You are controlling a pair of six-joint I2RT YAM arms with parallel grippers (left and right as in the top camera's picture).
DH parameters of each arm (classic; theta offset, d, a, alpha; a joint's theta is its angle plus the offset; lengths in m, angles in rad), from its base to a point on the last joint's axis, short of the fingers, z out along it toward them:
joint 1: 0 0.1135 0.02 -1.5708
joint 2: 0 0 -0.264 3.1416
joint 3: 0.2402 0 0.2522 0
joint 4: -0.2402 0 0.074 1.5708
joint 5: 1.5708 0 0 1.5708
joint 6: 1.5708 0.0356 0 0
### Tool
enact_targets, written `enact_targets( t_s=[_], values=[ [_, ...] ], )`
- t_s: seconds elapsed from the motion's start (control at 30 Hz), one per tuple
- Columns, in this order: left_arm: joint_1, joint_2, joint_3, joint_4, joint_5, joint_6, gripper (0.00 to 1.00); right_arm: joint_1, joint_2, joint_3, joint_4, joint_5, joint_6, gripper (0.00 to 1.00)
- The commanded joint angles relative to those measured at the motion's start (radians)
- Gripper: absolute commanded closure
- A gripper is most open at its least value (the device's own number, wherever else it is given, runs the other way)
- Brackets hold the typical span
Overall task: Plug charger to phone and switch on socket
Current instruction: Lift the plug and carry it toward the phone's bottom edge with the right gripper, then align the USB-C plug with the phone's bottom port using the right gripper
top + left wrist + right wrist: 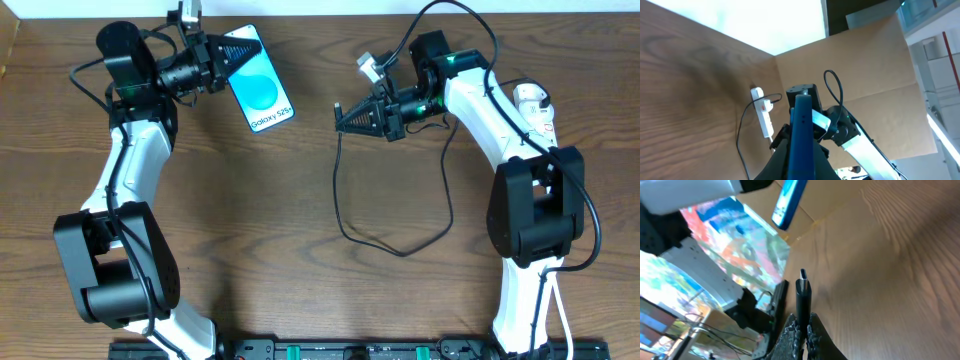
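Gripping phone by one end with left pincer, clamped shut on it, blue screen up, over upper-left tabletop. Pinching charger at plug tip with right pincer, closed on it, tip aimed toward far table edge, well apart from phone. Cable looped on tabletop. Socket far right beside right arm.

Socket partly behind right arm

Dark "Galaxy S25" text on the phone blue screen
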Motion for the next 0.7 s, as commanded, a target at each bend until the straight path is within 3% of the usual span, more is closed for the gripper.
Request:
enact_targets(
  t_s=[0.0,0.67],
  values=[
    [-0.006,-0.019,0.0,0.023,0.017,-0.003,0.93,0.021,0.012,-0.007,0.001,-0.083,0.037,0.99],
    [-0.013,-0.019,0.0,0.097,0.027,-0.001,0.92,0.184,0.012,-0.007,0.039,-0.076,0.047,0.99]
  ],
)
